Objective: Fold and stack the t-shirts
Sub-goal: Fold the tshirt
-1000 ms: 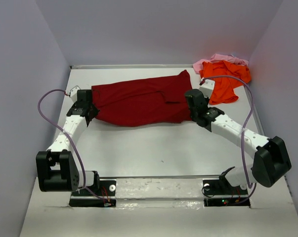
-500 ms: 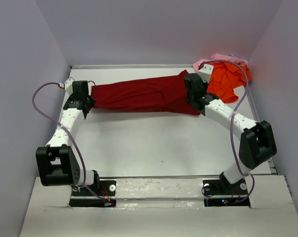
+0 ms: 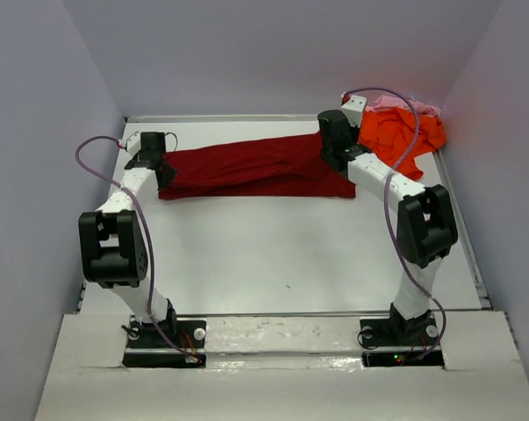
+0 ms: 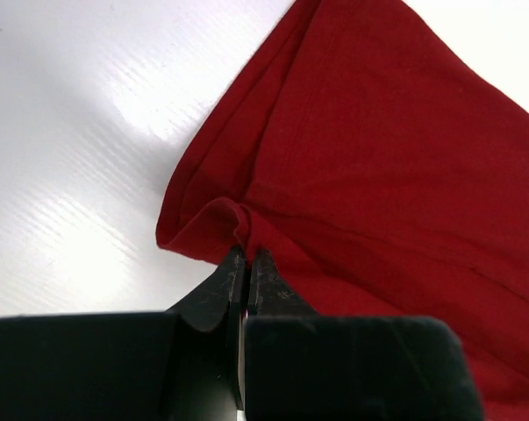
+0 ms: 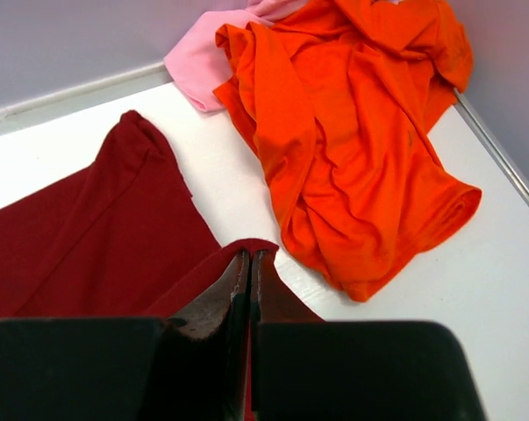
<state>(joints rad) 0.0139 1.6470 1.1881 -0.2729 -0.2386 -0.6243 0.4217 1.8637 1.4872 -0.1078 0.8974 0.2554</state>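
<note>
Flat t-shirt (image 3: 246, 171) across far side of table (image 3: 273, 254), heaped t-shirts (image 3: 404, 136) beside its right end, far corner

Maroon shirt (image 3: 255, 171) narrower, farther back.

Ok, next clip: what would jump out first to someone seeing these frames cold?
The maroon t-shirt stretches as a long band across the far half of the table, the left gripper shut on its left end and the right gripper on its right end. In the far right corner a crumpled orange t-shirt lies partly over a pale pink t-shirt.
</note>
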